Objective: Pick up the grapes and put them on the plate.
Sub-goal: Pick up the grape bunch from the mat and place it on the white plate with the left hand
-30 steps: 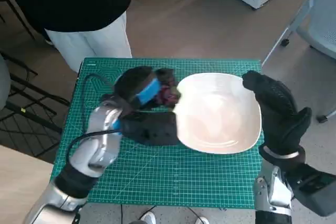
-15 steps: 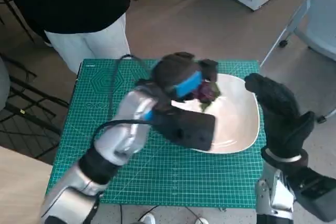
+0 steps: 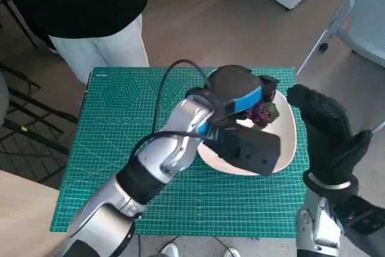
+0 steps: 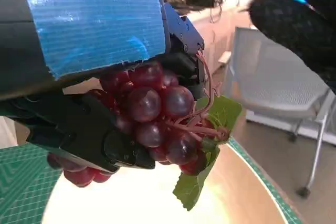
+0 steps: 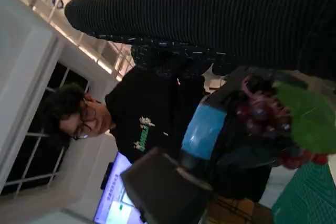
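Grapes (image 3: 260, 113) now over plate (image 3: 287, 139)

Head view: looks steeply down on the green gridded cutting mat (image 3: 108, 148). Left wrist view: very close behind the blue-taped black left hand (image 4: 89, 51), facing a pale chair. Right wrist view: turned sideways. All share the red grape bunch (image 3: 260, 113).

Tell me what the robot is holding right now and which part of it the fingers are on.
The left robot hand holds the grapes by the body of the bunch, over the plate. The right robot hand holds nothing.
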Controlling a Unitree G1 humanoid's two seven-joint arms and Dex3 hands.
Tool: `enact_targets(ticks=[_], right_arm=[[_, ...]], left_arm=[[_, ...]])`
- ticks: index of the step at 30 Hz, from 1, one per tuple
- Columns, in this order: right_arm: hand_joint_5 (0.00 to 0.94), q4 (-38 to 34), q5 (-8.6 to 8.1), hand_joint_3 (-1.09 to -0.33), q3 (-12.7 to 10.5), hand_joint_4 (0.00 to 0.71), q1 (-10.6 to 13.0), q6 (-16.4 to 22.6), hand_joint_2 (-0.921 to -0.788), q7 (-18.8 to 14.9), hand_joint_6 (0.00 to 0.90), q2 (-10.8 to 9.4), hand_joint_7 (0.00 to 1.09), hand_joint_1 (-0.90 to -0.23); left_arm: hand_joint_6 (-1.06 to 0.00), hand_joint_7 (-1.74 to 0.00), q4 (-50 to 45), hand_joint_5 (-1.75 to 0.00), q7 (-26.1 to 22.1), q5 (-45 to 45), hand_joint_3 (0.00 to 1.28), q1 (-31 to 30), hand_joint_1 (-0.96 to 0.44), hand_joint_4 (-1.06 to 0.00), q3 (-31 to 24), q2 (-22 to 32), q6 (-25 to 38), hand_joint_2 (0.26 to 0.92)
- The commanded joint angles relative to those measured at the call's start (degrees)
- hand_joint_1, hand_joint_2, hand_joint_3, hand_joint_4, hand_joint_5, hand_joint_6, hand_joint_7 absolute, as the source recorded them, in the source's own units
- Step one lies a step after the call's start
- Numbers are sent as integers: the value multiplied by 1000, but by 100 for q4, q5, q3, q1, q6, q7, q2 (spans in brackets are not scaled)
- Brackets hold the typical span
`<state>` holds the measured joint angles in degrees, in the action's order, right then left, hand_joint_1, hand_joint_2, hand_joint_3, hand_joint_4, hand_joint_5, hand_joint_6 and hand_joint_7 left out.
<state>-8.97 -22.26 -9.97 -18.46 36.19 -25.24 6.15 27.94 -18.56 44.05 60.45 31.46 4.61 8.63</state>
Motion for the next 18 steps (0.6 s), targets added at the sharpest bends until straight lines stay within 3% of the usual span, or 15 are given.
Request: enact_targets(ticks=[1,8,18], right_arm=[[0,46,59,-565,-15,317,197,-57,-921,128,84,-62,442,-422],[0,12,155,-569,-7,314,204,22,-921,231,77,-90,464,-421],[0,-63,255,-574,4,314,165,81,-921,318,66,-133,486,-414]], left_arm=[[-471,-1236,257,-1382,-74,-47,197,281,1,-568,35,-148,25,921],[-377,-1439,382,-1479,-207,-106,308,314,0,-389,-1,-265,130,921],[-297,-1533,520,-1564,-253,-194,384,308,1,-298,-5,-311,220,921]])
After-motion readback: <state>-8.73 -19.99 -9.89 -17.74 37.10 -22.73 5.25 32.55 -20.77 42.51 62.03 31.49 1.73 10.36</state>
